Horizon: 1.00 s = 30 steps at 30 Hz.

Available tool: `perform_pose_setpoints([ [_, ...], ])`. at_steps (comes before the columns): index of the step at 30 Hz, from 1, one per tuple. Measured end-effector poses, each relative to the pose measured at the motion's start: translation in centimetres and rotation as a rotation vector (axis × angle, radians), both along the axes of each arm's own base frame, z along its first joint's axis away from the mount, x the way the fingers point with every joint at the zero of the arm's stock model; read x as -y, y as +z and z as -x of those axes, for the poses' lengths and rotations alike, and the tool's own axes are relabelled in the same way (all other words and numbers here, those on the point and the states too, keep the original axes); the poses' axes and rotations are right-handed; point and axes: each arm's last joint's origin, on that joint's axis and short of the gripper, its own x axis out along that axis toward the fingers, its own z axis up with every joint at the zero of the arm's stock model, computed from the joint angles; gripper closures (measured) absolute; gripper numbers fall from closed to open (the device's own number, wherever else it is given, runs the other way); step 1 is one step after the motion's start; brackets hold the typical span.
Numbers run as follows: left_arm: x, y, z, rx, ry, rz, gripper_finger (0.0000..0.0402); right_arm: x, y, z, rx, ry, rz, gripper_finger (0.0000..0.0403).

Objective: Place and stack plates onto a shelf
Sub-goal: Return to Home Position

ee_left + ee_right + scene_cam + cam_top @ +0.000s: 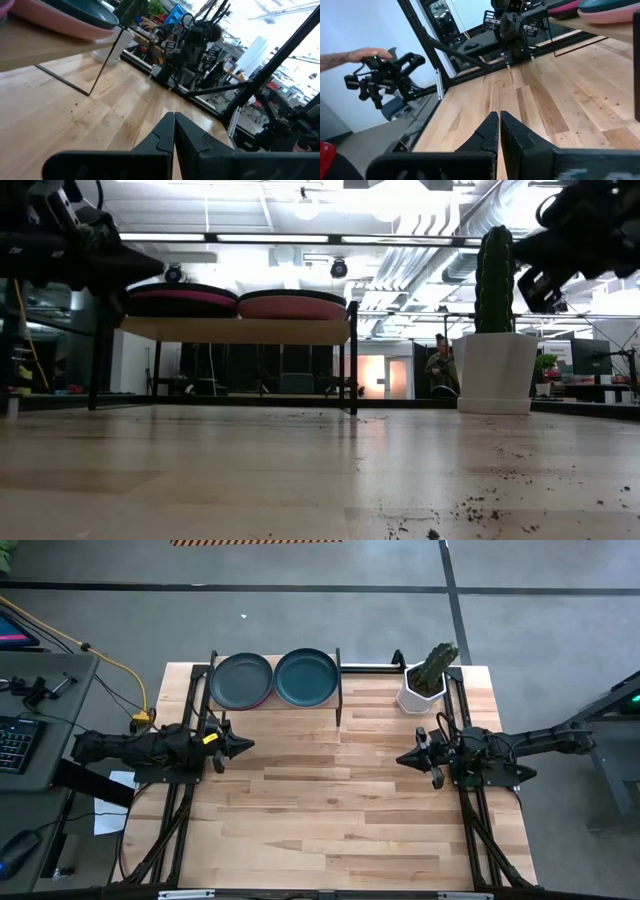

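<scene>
Two stacks of plates rest side by side on the shelf [275, 705] at the table's far edge. The left stack [241, 679] has a grey-green plate on top over a magenta one [181, 298]. The right stack [306, 676] has a dark teal plate on top over a pink one [291, 306]. My left gripper [249, 745] is shut and empty at the table's left side, pointing level toward the middle. My right gripper [400, 757] is shut and empty at the right side, pointing back at it.
A white pot with a cactus [428, 680] stands at the table's far right, beside the shelf. Soil crumbs [470, 510] lie on the wood near the front. The bare tabletop [330, 800] stretches between the arms. A person's hand [367, 54] holds a controller beyond the table's left.
</scene>
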Motion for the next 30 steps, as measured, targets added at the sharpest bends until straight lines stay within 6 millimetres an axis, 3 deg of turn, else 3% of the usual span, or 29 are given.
perform_pose_setpoints([
  [9,0.0,-1.0,-0.7,-0.117,-0.001,-0.004,0.0402,0.1,-2.1,0.6,0.020,0.006,0.052,0.0403],
  [18,0.0,-2.0,-1.2,-0.231,-0.001,-0.008,0.0401,0.1,-2.4,0.7,0.019,0.017,0.225,0.0403],
  [26,0.0,-2.0,-1.3,-0.235,-0.001,-0.008,0.0402,-0.1,-2.7,0.8,-0.020,0.095,0.143,0.0403],
  [30,0.0,-1.1,-0.8,-0.128,-0.001,-0.004,0.0402,-0.2,-2.7,0.8,-0.021,0.097,0.135,0.0403],
])
